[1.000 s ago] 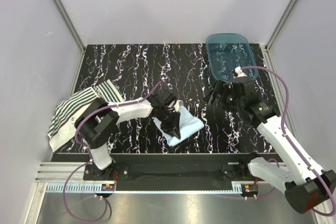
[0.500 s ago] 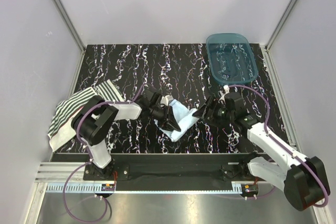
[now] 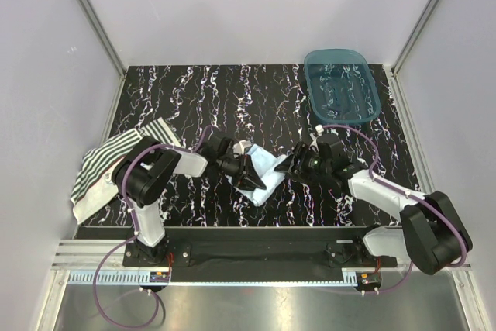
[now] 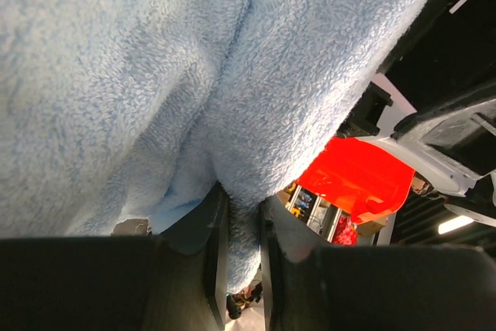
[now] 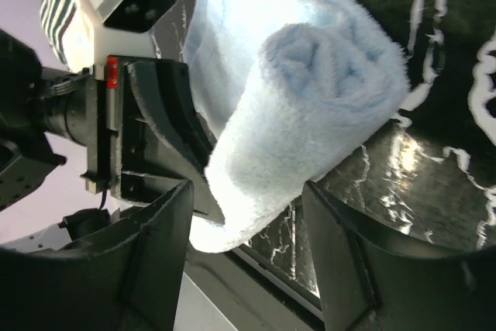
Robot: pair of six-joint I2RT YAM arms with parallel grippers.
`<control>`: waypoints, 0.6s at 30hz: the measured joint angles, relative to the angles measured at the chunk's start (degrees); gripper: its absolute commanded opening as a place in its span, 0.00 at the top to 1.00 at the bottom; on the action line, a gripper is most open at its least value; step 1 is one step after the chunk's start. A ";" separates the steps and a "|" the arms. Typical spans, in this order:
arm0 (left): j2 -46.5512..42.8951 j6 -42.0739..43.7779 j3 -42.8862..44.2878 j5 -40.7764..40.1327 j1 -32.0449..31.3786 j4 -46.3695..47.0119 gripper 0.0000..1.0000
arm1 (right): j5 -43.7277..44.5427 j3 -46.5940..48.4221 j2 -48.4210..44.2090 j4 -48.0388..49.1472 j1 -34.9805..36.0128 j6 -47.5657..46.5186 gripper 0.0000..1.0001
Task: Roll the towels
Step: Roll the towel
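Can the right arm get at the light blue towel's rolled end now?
Probably yes: the right arm's jaws stand open either side of the rolled end of the light blue towel, nothing between. The left arm's jaws pinch it farther along.

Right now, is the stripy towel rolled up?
No, the striped towel lies spread out loose on the far left, with no roll in it.

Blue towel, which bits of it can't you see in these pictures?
- Top view: part of the blue towel lies under the left gripper.
- Left wrist view: the towel fills much of the picture, its edges cut off; the table is hidden.
- Right wrist view: one side is behind the left gripper.
- Top view: the left arm covers part of the striped towel.
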 measured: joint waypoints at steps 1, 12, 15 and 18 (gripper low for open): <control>0.28 -0.26 0.00 0.22 0.17 0.39 0.85 | -0.20 0.00 0.46 1.01 0.37 0.37 0.50; 3.78 -3.56 -1.64 2.75 1.75 6.29 0.83 | -1.31 3.91 6.29 6.80 3.10 2.12 0.62; 3.89 -4.57 -1.86 3.19 1.97 7.45 0.80 | -1.33 5.05 10.03 8.46 3.10 2.12 0.63; 3.89 -5.29 -1.86 3.58 2.34 8.24 0.76 | -1.31 5.42 13.70 10.03 3.10 2.10 0.63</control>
